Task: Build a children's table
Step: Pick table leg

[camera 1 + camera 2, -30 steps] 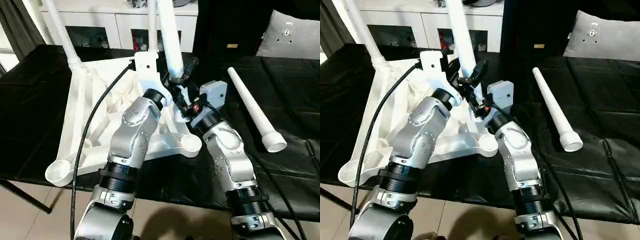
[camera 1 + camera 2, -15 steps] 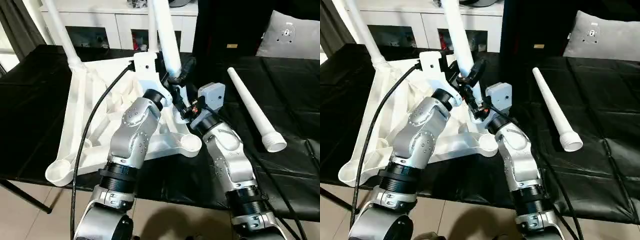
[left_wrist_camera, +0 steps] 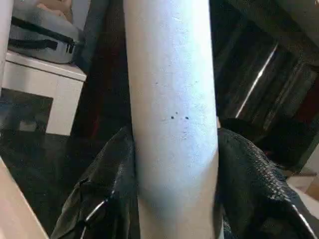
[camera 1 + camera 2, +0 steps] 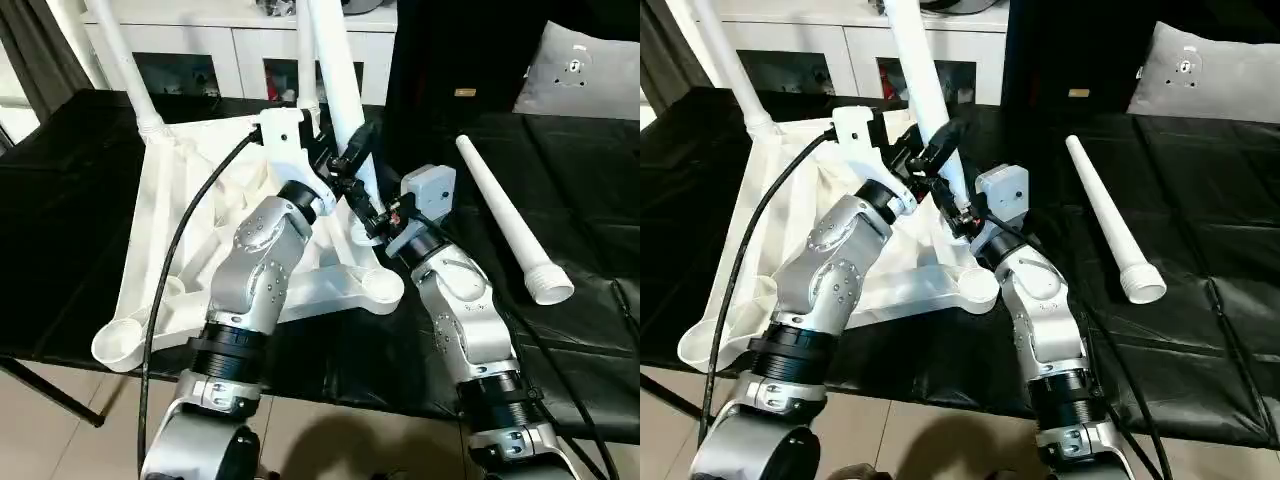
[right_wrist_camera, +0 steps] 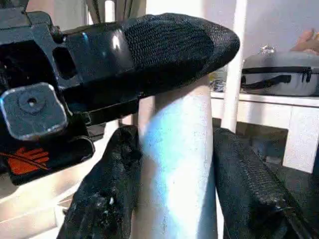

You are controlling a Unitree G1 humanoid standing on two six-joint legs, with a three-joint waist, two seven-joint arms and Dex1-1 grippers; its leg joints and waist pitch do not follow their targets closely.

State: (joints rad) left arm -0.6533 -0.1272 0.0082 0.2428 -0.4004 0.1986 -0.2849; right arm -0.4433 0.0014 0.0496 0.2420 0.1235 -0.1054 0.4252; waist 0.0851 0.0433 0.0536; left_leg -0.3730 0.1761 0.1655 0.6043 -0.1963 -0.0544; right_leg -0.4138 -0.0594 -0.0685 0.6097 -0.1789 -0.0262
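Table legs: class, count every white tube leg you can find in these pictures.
4. One stands at the tabletop's far left corner, one behind the grippers, one between both grippers, one lies on the black cloth.

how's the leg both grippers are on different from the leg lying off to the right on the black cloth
The gripped leg stands nearly upright from the tabletop; the loose leg lies flat on the black cloth.
The gripped leg has the left gripper and right gripper around it; nothing touches the loose leg.
Both are white tapered tubes.

Black-covered table (image 4: 80, 250): upturned white tabletop (image 4: 180, 220), loose leg (image 4: 505, 215) apart.
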